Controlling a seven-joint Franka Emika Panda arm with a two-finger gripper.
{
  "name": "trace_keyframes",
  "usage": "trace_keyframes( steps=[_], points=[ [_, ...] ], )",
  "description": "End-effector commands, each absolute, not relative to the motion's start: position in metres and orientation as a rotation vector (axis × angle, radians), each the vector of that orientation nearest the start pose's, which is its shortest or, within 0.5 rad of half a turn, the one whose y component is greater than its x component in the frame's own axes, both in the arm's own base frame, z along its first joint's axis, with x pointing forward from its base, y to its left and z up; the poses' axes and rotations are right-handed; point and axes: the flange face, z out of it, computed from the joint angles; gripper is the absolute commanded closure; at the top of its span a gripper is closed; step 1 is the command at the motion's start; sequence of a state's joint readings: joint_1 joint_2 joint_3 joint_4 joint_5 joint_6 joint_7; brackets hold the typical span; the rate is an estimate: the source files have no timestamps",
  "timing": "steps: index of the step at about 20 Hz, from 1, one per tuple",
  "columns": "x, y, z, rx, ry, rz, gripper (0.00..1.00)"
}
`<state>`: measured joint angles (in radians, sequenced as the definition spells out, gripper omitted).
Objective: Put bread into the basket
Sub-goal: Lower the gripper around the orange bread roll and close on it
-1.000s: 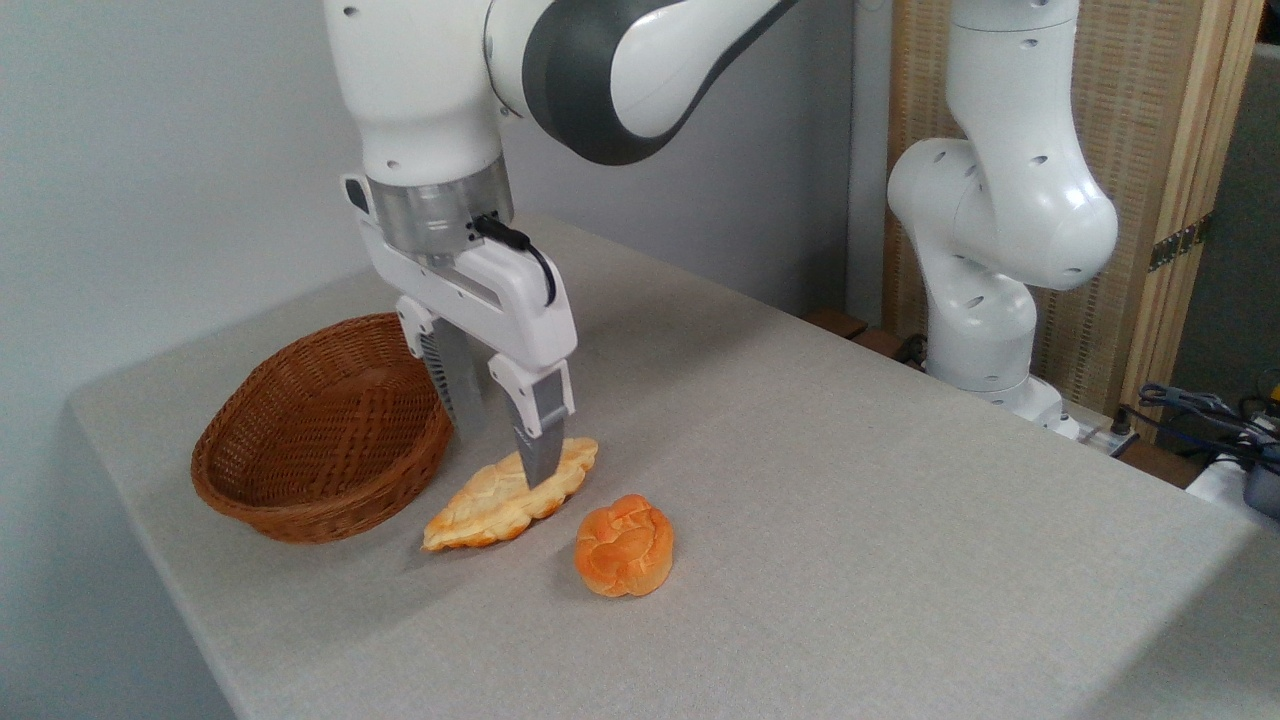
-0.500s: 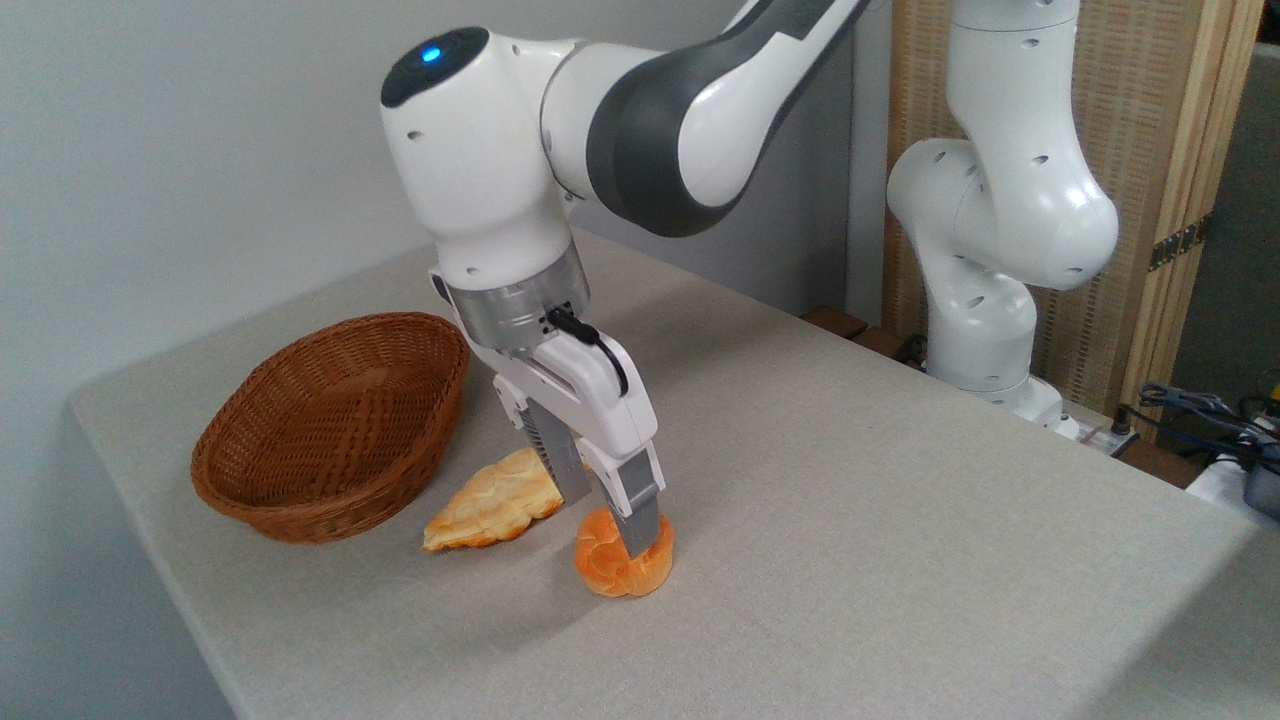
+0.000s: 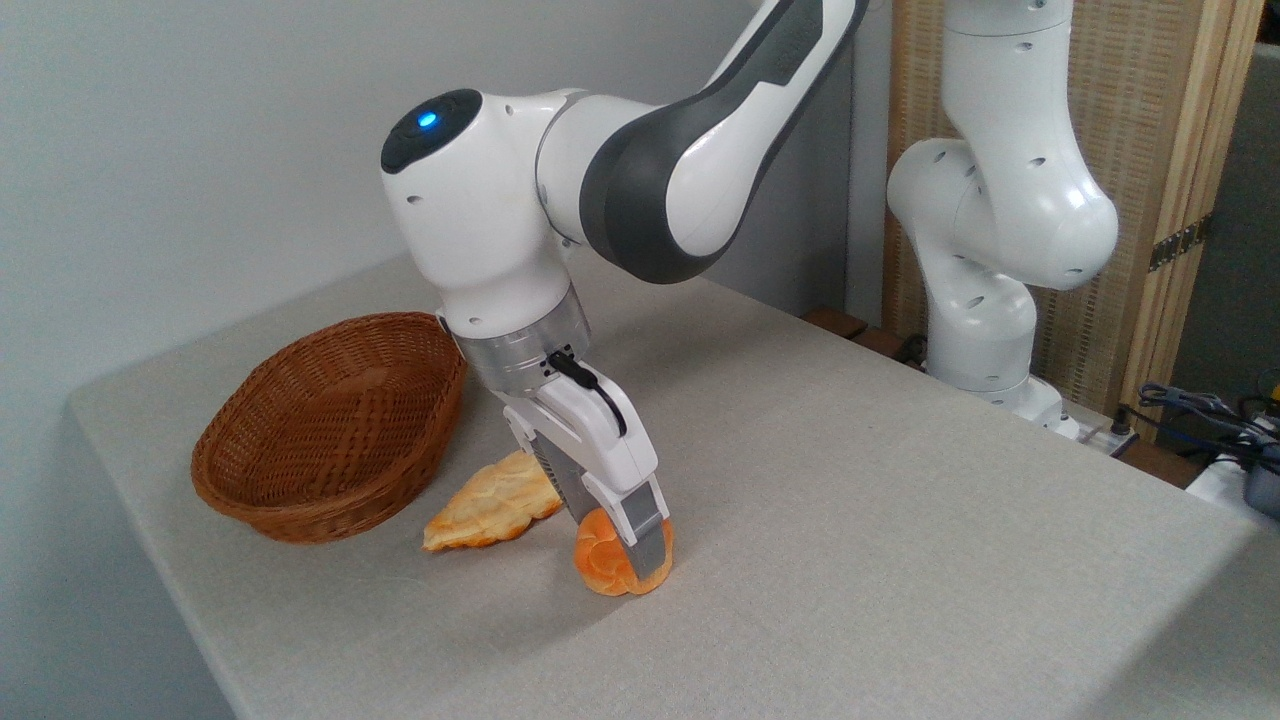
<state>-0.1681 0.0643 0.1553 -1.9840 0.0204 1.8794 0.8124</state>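
Having swung off the pastry point(image 3: 493, 503) a second ago, the jaws have sunk lower around the bread point(image 3: 608, 560), straddling but not visibly pinching it yet; it sits on the worktop point(image 3: 850, 520), apart from the basket point(image 3: 330, 425).

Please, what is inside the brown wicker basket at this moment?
The basket shows only its woven bottom and far wall, with nothing lying there. Its near wall hides a strip of the floor behind it. The bread is on the table, at the gripper.
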Motion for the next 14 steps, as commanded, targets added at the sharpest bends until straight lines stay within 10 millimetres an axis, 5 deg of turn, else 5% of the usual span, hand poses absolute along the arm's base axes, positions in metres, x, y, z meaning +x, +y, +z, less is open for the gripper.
trace_keyframes(
  steps=[1, 2, 4, 14],
  points=[
    [0.5519, -0.0062, 0.4155, -2.885, 1.302, 0.254, 0.22],
    [0.5522, -0.0063, 0.4148, -2.885, 1.302, 0.254, 0.40],
    [0.5523, -0.0063, 0.4140, -2.885, 1.302, 0.256, 0.53],
    [0.5522, -0.0079, 0.4153, -2.883, 1.306, 0.256, 0.53]
  ],
)
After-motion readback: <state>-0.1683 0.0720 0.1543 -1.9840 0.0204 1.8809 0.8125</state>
